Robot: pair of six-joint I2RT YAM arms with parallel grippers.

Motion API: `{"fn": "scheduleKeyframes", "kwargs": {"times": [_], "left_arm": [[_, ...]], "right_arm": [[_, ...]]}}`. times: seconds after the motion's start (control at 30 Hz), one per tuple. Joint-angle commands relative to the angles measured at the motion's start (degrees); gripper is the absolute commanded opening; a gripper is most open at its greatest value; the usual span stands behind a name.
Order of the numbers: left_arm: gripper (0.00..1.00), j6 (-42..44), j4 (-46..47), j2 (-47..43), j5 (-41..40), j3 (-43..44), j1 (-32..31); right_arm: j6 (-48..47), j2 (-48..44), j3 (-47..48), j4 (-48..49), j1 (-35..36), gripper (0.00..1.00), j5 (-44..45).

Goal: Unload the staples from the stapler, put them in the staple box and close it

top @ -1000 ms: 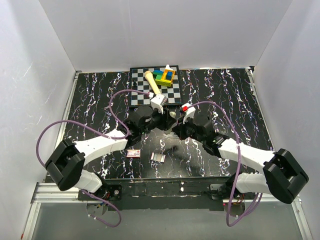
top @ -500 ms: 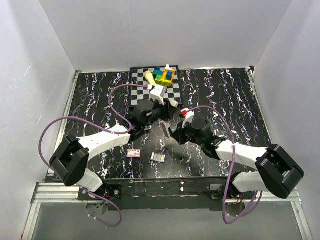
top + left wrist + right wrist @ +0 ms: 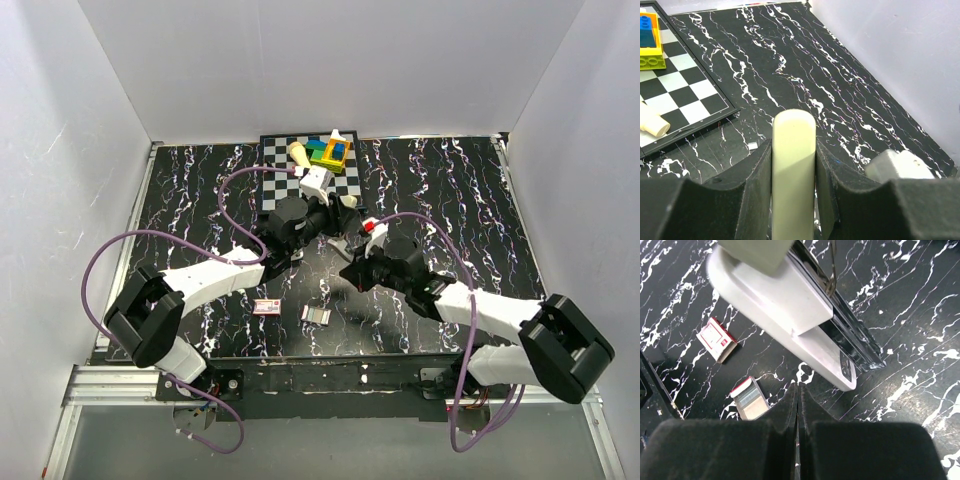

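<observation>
My left gripper (image 3: 793, 150) is shut on the cream-white stapler (image 3: 793, 165), its pads (image 3: 757, 175) pressing both sides, and holds it above the table. From the right wrist view the stapler (image 3: 775, 300) hangs overhead. Its white body is swung away from the chrome magazine (image 3: 855, 340), which slants down to the right. The staples inside it are hidden from me. My right gripper (image 3: 798, 387) is shut and empty, just below the stapler's rounded nose, apart from it. From above, the left gripper (image 3: 328, 215) and the right gripper (image 3: 352, 268) face each other mid-table, with the stapler (image 3: 346, 203) between them.
A red-and-white box (image 3: 716, 338) (image 3: 266, 306) and a small open tray (image 3: 747, 399) (image 3: 316, 314) with silvery-grey contents lie near the front edge. A chessboard (image 3: 280, 190) (image 3: 690, 95) at the back carries coloured blocks (image 3: 330, 152) (image 3: 650, 40) and a wooden peg (image 3: 298, 153).
The left gripper has carried the stapler back toward the chessboard and higher. The right gripper has shifted slightly nearer the front, staying shut.
</observation>
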Motion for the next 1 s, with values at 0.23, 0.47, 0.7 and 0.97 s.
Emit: {"fn": "scheduleKeyframes", "kwargs": {"times": [0.23, 0.47, 0.7, 0.97], "left_arm": [[0.00, 1.5, -1.9, -4.2, -0.2, 1.6, 0.2], [0.00, 3.4, -8.7, -10.3, -0.7, 0.8, 0.2], [0.00, 6.1, -20.1, -17.6, -0.6, 1.9, 0.2], [0.00, 9.2, -29.0, -27.7, 2.0, -0.4, 0.2]], "right_arm": [[-5.5, -12.9, 2.2, -15.3, 0.1, 0.01, 11.6], [-7.8, -14.9, 7.1, -24.0, -1.8, 0.01, 17.9], [-6.4, -8.5, 14.9, -31.5, -6.2, 0.01, 19.3], [-3.6, -1.8, 23.6, -36.1, -9.1, 0.02, 16.2]]}}
